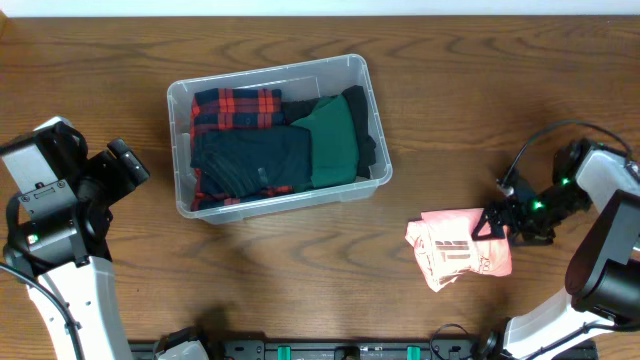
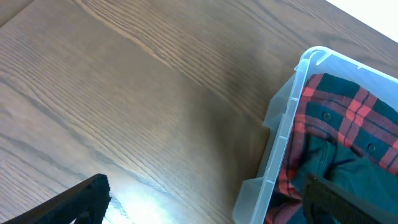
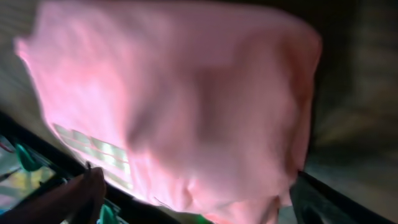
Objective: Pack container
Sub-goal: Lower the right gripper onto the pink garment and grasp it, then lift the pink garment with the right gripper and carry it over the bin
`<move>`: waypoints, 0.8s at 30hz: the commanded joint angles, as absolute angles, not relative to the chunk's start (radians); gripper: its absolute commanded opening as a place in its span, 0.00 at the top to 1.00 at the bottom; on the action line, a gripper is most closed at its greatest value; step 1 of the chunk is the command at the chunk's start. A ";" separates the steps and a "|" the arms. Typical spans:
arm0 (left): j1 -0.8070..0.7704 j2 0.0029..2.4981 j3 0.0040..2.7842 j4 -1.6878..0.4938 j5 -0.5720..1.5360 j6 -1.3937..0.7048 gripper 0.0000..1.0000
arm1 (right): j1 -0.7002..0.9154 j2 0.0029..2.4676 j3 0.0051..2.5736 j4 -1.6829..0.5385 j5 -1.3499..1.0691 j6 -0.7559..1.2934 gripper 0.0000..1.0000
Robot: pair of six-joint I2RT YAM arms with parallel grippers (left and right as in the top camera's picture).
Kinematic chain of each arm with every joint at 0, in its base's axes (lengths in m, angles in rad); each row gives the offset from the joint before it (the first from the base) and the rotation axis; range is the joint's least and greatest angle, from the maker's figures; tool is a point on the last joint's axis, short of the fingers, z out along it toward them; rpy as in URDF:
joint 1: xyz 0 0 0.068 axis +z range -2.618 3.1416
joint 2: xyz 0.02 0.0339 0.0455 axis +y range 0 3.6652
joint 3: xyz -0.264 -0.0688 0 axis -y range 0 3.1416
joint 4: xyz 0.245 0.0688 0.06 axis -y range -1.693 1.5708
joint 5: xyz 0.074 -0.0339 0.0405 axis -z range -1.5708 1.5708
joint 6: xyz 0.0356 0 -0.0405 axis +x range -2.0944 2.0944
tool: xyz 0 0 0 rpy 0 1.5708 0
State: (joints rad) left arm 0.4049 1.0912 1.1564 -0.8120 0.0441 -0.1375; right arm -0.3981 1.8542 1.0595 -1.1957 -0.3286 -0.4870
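Observation:
The container (image 1: 287, 206) is a clear plastic bin at the table's middle back. It holds a red plaid shirt (image 1: 236, 107), a dark folded garment (image 1: 255, 160) and a green garment (image 1: 333, 140). A pink folded garment (image 1: 455, 253) with a printed patch lies at the front right. My right gripper (image 1: 492, 224) is at its right edge. In the right wrist view the pink garment (image 3: 180, 99) fills the frame between the wide-apart fingers (image 3: 199, 202). My left gripper (image 1: 128, 166) is open and empty, left of the container (image 2: 285, 127), with its fingers (image 2: 205, 205) over bare wood.
The wooden table's front edge with black and green fittings (image 1: 350, 350) runs just below the pink garment. The plaid shirt (image 2: 348, 118) shows inside the container's near corner in the left wrist view.

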 commanded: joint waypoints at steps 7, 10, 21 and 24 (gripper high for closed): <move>0.411 1.090 1.171 -0.815 0.029 -0.140 0.02 | -0.345 1.859 0.939 -1.062 -0.343 -0.445 0.57; 0.411 1.091 1.171 -0.815 0.029 -0.140 0.02 | -0.341 1.859 0.957 -1.060 -0.379 -0.442 0.99; 0.411 1.091 1.171 -0.815 0.029 -0.140 0.02 | -0.341 1.857 1.258 -1.140 -0.982 -0.441 0.99; 0.411 1.090 1.171 -0.815 0.029 -0.140 0.02 | -0.340 1.857 1.343 -1.149 -1.119 -0.384 0.99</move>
State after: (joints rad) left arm 0.4049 1.0912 1.1564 -0.8120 0.0444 -0.1375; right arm -0.3515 1.8568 1.2716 -1.1412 -0.8459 -0.4324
